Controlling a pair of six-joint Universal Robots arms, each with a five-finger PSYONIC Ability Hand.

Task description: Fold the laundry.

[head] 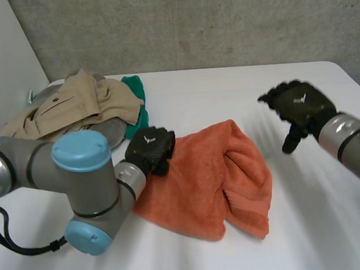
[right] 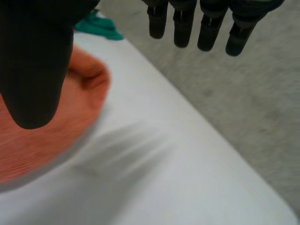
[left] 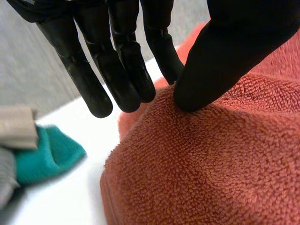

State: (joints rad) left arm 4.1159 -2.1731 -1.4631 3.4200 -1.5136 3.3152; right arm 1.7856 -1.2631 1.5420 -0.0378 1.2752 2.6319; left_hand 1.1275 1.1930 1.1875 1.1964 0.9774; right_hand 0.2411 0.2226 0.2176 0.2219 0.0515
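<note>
Left hand (head: 149, 148) gripping orange towel (head: 201, 182), right hand (head: 297, 106) splayed

Setting: robot lab test cell. Evidence: plain white bench (head: 238, 88); bare grey concrete wall (head: 191, 24) beyond the left hand (head: 149, 148) and right hand (head: 300, 103); white side panel (head: 3, 48) outboard of the left hand; left arm (head: 78, 172) and right arm (head: 351, 140), grey, reaching over the bench.

White table (head: 226, 89); grey concrete wall (head: 222, 22) behind; white panel (head: 3, 48) beside.
</note>
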